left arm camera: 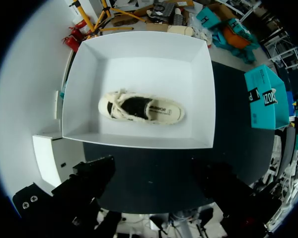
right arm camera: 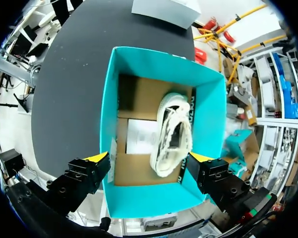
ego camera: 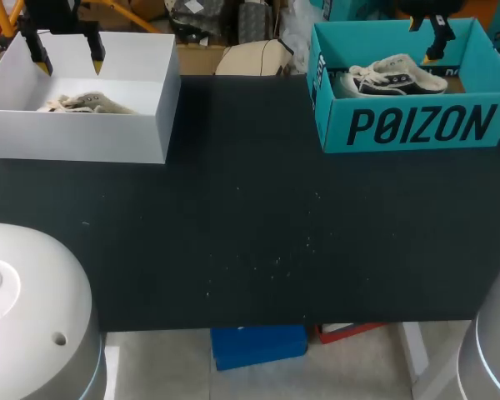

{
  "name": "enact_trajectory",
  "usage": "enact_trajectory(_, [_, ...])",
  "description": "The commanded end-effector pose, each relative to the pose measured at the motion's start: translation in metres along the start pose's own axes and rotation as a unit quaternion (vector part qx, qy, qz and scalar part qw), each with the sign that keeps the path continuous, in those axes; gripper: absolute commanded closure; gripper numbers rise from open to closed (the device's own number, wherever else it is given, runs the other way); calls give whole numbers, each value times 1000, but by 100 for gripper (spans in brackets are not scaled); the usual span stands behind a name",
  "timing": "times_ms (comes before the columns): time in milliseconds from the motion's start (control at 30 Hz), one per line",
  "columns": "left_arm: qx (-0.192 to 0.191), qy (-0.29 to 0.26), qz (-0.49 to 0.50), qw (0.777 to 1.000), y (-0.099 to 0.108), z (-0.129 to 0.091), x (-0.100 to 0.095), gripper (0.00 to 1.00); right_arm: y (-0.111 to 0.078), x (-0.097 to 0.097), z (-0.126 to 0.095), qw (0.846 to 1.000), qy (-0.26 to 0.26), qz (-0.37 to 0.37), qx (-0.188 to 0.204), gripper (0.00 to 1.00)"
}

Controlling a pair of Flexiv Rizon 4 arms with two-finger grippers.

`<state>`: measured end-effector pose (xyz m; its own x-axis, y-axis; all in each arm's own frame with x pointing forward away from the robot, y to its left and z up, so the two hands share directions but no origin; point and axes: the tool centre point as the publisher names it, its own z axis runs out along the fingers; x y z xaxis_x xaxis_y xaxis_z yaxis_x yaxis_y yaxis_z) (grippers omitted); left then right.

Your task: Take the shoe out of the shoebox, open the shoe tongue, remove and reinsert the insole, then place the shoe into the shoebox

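A cream shoe (left arm camera: pixel 141 108) with a dark inside lies sole down in the white shoebox (left arm camera: pixel 139 54) at the table's far left. My left gripper (ego camera: pixel 69 60) hangs open above that box, well clear of the shoe (ego camera: pixel 87 103). A white shoe (right arm camera: pixel 171 134) with dark trim lies in the teal shoebox (right arm camera: pixel 107 124) at the far right, along one wall. Open and empty, my right gripper (right arm camera: pixel 149 158) hovers over the teal box (ego camera: pixel 412 125), its yellow fingertips (right arm camera: pixel 97 158) spread wide above the shoe (ego camera: pixel 392 75).
The black tabletop (ego camera: pixel 250 217) stretches between and in front of the two boxes. A white paper sheet (right arm camera: pixel 141 136) lies on the teal box's brown floor beside the shoe. Both boxes stand at the table's far edge.
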<state>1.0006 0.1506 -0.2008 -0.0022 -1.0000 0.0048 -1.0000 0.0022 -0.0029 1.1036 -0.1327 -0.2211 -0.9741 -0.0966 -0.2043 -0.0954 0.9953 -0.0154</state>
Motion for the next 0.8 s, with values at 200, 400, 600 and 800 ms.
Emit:
enact_trajectory(200, [-1,-1,0,1000,0,0,0,0,-6,-16,35,1000,13,19,8,25])
enact_trajectory(400, [-1,-1,0,1000,0,0,0,0,-6,-28,56,1000,13,19,16,33])
enact_trajectory(600, [-1,-1,0,1000,0,0,0,0,1,-39,78,1000,22,12,13,35])
enact_trajectory(800, [-1,-1,0,1000,0,0,0,0,0,-45,97,999,34,7,18,51])
